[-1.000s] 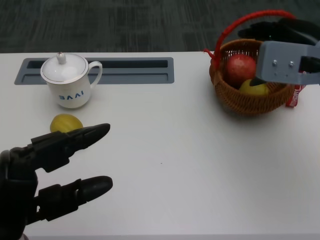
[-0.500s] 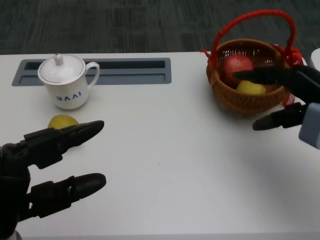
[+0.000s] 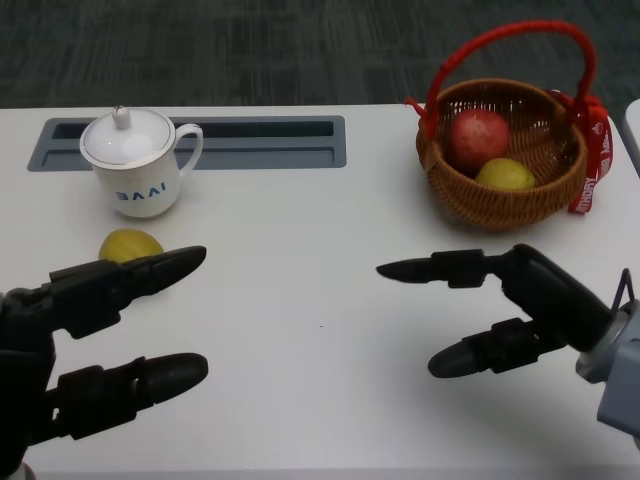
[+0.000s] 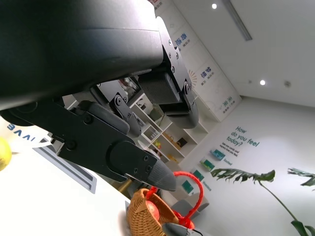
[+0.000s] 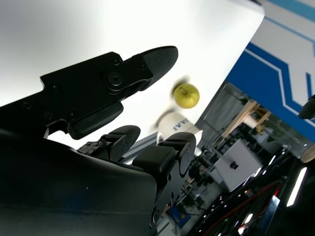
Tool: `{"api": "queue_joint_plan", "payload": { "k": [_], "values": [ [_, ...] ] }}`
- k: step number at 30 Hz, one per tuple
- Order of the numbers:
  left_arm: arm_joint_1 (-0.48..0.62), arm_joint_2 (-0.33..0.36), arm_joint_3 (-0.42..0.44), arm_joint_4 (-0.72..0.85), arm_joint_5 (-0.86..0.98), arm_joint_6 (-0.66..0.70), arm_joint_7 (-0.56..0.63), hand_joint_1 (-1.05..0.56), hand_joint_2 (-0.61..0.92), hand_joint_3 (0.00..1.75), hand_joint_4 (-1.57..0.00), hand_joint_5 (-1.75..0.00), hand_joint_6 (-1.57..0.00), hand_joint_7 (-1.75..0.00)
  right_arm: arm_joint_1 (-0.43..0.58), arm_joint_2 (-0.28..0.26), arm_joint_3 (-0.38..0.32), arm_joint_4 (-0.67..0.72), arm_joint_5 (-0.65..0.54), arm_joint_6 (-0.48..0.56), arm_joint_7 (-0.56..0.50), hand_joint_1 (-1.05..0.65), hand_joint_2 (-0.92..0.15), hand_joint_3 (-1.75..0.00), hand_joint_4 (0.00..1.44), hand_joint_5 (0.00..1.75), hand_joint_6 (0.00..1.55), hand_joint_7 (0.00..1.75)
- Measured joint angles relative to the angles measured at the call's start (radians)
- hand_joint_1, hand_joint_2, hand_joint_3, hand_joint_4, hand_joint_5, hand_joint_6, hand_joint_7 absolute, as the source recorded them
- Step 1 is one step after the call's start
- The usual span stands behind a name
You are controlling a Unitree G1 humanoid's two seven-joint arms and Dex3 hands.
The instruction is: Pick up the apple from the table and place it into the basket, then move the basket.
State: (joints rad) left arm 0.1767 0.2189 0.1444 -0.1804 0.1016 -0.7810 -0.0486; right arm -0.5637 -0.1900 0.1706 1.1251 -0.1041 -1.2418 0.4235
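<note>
Apple [image 3: 477,136] already inside basket [image 3: 452,191], beside a yellow fruit [image 3: 505,173]; placing not done, another apple still on the table, moving the basket not yet begun. Right hand [image 3: 520,310] near basket, empty, fingers spread; left hand [image 3: 85,350] well apart, likewise wide. Next: pick up the apple still on the table.
</note>
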Motion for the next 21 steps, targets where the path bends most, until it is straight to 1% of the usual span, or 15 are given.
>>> {"api": "queue_joint_plan", "payload": {
  "k": [3,6,13,21],
  "values": [
    [0.01,0.0,0.0,-0.003,-0.004,-0.001,-0.009,-0.5,0.76,0.0,-0.92,0.0,-0.85,0.0,0.015,0.033,0.007,-0.022,0.007,0.0,0.023,-0.57,-0.82,0.0,0.49,0.0,0.45,0.0],
    [0.03,0.0,0.001,-0.011,-0.006,-0.001,-0.015,-0.51,0.76,0.0,-0.91,0.0,-0.85,0.0,0.034,0.059,0.018,-0.038,0.009,0.003,0.044,-0.57,-0.82,0.0,0.44,0.0,0.41,0.0],
    [0.062,0.003,0.006,-0.039,-0.005,0.005,-0.022,-0.52,0.74,0.0,-0.93,-0.01,-0.86,-0.01,0.044,0.096,0.028,-0.048,0.036,0.017,0.085,-0.57,-0.82,0.0,0.46,0.01,0.42,0.01],
    [0.076,0.003,0.006,-0.042,-0.003,0.01,-0.025,-0.51,0.73,0.0,-0.94,-0.01,-0.86,-0.01,0.044,0.098,0.025,-0.048,0.042,0.017,0.084,-0.55,-0.82,0.0,0.47,0.01,0.44,0.01]
  ]
}}
